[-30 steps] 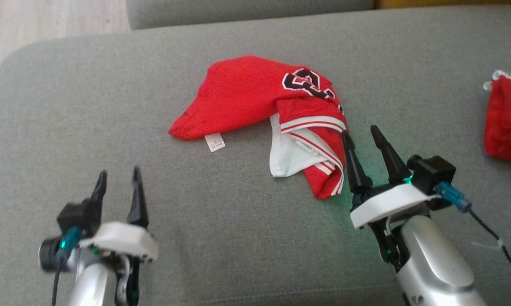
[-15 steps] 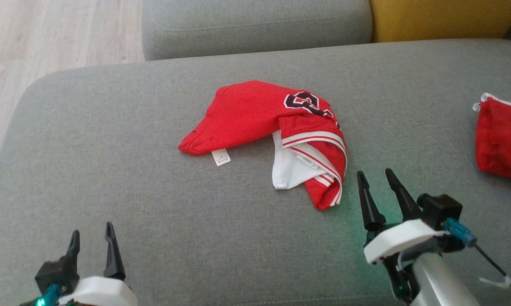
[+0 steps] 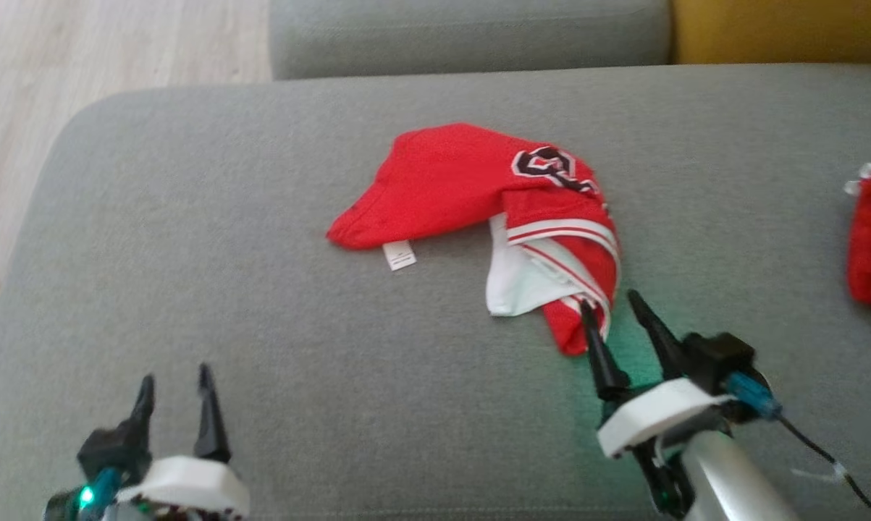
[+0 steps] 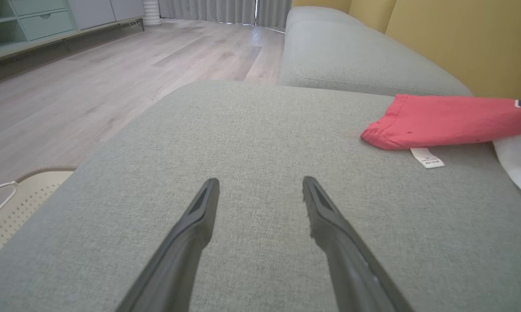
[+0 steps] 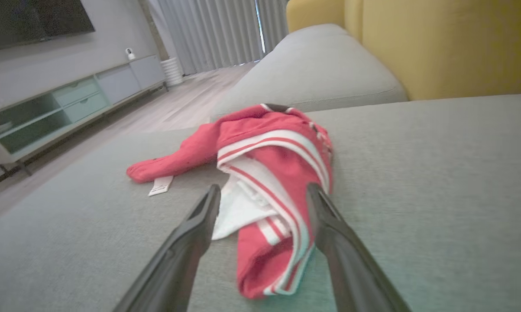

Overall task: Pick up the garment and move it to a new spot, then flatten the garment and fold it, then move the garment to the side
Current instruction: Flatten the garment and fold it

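Crumpled garment [image 3: 449, 181] lies mid the cushion [image 3: 261, 304], bare fabric around it. Right gripper [image 3: 610, 299], released, flanks its near end; left gripper [image 3: 175, 373], released, hovers well apart.

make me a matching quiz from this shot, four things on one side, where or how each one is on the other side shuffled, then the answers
Things:
1. red garment
2. white label
3. left tool
4. right tool

Places and states:
A. open above bare grey cushion, apart from the garment
B. crumpled near the cushion's middle
C. open, tips at the garment's striped near end
D. flat on the cushion by the garment's left hem

Pairs: 1-B, 2-D, 3-A, 4-C
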{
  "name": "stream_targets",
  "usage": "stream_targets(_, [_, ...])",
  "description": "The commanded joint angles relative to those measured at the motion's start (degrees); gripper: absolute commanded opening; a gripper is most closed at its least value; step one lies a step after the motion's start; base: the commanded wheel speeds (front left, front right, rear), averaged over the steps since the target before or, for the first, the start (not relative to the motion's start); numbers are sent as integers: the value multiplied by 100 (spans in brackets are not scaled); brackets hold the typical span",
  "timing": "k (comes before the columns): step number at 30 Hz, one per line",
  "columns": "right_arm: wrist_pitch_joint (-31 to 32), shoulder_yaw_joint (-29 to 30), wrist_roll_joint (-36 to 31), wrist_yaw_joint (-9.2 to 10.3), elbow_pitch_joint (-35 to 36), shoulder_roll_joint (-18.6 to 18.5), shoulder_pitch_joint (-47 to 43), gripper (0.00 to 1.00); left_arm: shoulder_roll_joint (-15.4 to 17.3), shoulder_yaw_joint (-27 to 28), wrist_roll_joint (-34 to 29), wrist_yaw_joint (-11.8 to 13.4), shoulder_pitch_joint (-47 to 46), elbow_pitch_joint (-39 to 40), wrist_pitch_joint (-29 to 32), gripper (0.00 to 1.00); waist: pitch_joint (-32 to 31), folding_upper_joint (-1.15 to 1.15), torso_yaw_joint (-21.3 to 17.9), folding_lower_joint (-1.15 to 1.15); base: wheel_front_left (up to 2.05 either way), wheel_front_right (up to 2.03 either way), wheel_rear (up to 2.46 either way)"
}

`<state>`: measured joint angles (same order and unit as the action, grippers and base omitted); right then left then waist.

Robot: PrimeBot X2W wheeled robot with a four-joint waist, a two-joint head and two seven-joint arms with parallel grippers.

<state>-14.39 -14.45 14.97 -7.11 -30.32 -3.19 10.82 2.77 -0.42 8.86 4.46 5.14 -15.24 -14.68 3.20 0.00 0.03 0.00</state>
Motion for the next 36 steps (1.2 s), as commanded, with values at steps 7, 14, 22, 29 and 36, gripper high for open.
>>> stream_targets(7, [20, -606, -384, -37, -244, 31, 858, 100, 11, -304, 183, -27, -595, 159, -32, 100, 510, 0, 829, 0, 0, 0, 0])
stream_targets(14, [256, -510, -801, -37, -1060, 31, 1269, 100, 11, -461, 275, 14, -677, 151, -32, 100, 784, 0, 1357, 0, 0, 0, 0])
stream_targets(22, [298, -98, -1370, -37, -1606, 31, 1320, 100, 11, -472, 353, 44, -723, 206, -32, 100, 906, 0, 1338, 0, 0, 0, 0])
stream_targets(29, [284, 41, -1506, -37, -1679, 31, 1156, 100, 11, -597, 398, 38, -821, 205, -32, 100, 907, 0, 1060, 0, 0, 0, 0])
stream_targets(36, [475, -6, -1603, -37, -1767, 31, 1137, 36, 11, -646, 417, 46, -902, 154, -32, 100, 896, 0, 967, 0, 0, 0, 0])
